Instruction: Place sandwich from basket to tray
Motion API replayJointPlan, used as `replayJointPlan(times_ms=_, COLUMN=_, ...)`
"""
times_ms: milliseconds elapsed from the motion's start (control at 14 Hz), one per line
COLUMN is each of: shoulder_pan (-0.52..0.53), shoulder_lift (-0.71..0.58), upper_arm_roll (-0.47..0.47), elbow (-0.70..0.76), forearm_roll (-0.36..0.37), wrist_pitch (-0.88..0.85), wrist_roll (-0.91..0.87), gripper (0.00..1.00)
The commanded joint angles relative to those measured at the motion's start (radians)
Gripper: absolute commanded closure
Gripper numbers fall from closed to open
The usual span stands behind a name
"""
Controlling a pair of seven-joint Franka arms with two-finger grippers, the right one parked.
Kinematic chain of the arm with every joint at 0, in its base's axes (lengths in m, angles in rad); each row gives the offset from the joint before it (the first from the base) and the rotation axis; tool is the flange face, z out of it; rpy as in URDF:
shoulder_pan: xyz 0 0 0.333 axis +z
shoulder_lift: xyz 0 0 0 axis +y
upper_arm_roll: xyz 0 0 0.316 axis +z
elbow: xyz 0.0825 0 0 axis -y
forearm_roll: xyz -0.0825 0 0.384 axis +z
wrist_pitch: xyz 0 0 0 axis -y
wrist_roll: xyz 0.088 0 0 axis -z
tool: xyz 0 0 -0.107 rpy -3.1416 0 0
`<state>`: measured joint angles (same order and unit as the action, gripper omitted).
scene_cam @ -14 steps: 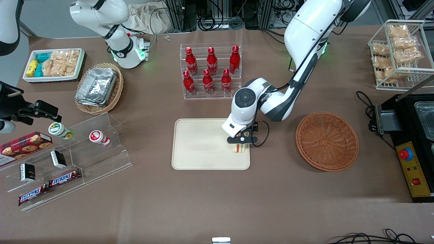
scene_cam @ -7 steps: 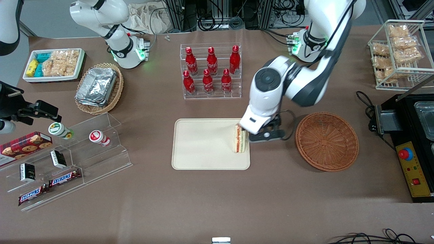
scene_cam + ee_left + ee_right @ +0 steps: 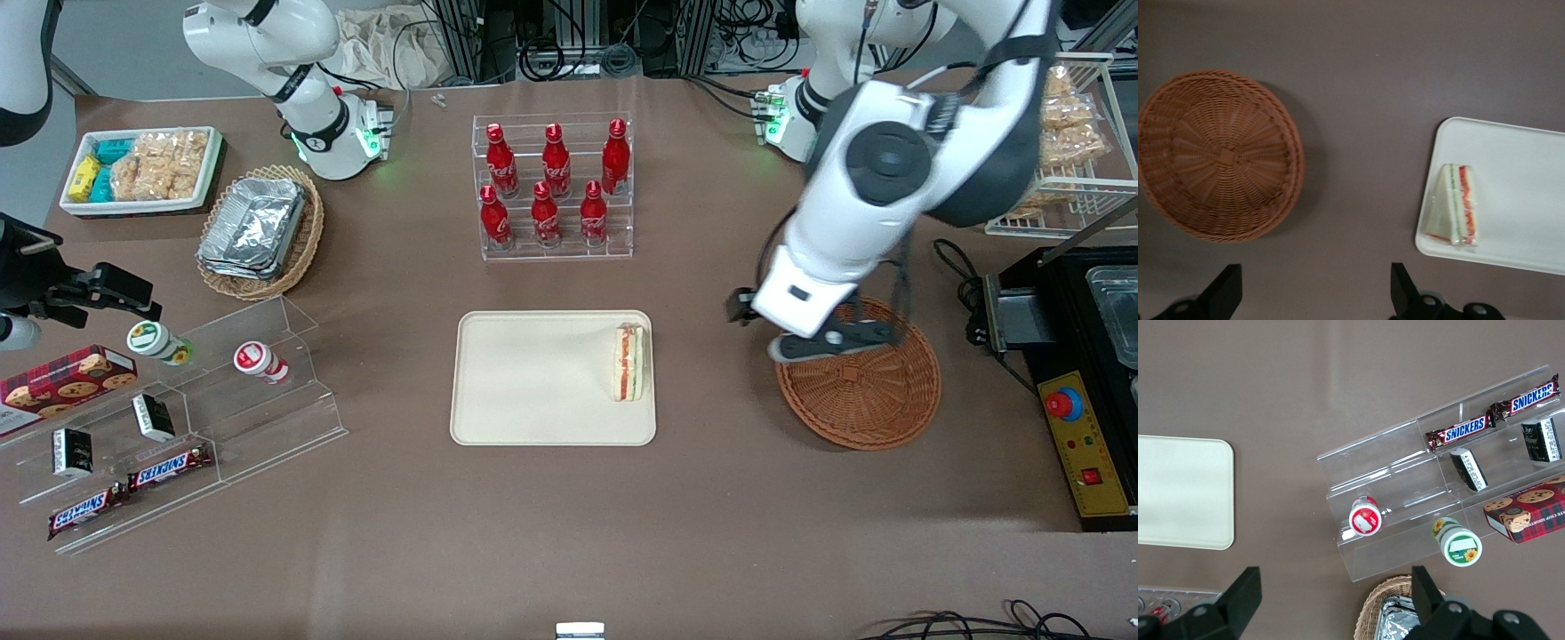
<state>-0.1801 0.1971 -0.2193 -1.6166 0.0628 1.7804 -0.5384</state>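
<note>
sandwich (image 3: 630, 363) is down on the tray (image 3: 533, 382), lying at the tray end nearest the basket (image 3: 867, 391), close to the rim, touching nothing else. Filling edge shows red and green stripes; wrist view has it as a wedge (image 3: 1454, 207) near the tray corner (image 3: 1511, 200)

pincer (image 3: 831, 340) is up in the air over the basket's rim, on the side of the basket toward the tray, well clear of the sandwich. Fingers (image 3: 1223, 292) spread wide, nothing between them; wrist view shows both tips with bare brown surface (image 3: 569, 533) in the gap

basket is empty, sits flat on the surface, near the tray but not touching it; wrist view shows its full woven bowl (image 3: 1218, 153)

other stuff around:
- clear rack of red bottles (image 3: 553, 187), farther from the front camera than the tray
- tan oval wicker basket with foil containers (image 3: 260, 231), toward the parked arm's end
- white bin of snack packets (image 3: 142, 169), beside that foil basket, same end
- clear stepped display stand (image 3: 178, 418) with Snickers bars (image 3: 133, 489), a cookie box (image 3: 62, 378) and two small round cups (image 3: 209, 351), parked arm's end, nearer the front camera
- wire rack with bagged snacks (image 3: 1049, 133) at the working arm's end
- black unit with a red button panel (image 3: 1080, 436), just beside the basket at that same end
</note>
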Motion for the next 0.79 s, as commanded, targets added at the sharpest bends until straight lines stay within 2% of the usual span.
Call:
replayJointPlan(times_ms=0, shoulder_pan=0.105, shoulder_lift=-0.031, upper_arm_roll=-0.011, elbow=0.063, forearm_roll=-0.049, wrist_pitch=-0.139, wrist_roll=0.165, gripper=0.00)
replayJointPlan(times_ms=214, shoulder_pan=0.198, shoulder_lift=-0.071, upper_arm_roll=-0.008, elbow=0.106, forearm_roll=-0.077, wrist_pitch=-0.278, wrist_roll=0.319, gripper=0.00)
replayJointPlan(times_ms=286, shoulder_pan=0.200, shoulder_lift=-0.111, upper_arm_roll=0.015, elbow=0.092, forearm_roll=-0.075, wrist_pitch=-0.291, wrist_roll=0.352, gripper=0.00)
replayJointPlan(times_ms=500, shoulder_pan=0.182, shoulder_lift=-0.185, upper_arm_roll=0.179, elbow=0.058, forearm_roll=-0.096, wrist_pitch=-0.343, wrist_roll=0.559, gripper=0.00)
replayJointPlan(times_ms=714, shoulder_pan=0.160, shoulder_lift=-0.283, upper_arm_roll=0.224, elbow=-0.024, forearm_roll=-0.093, wrist_pitch=-0.346, wrist_roll=0.571, gripper=0.00)
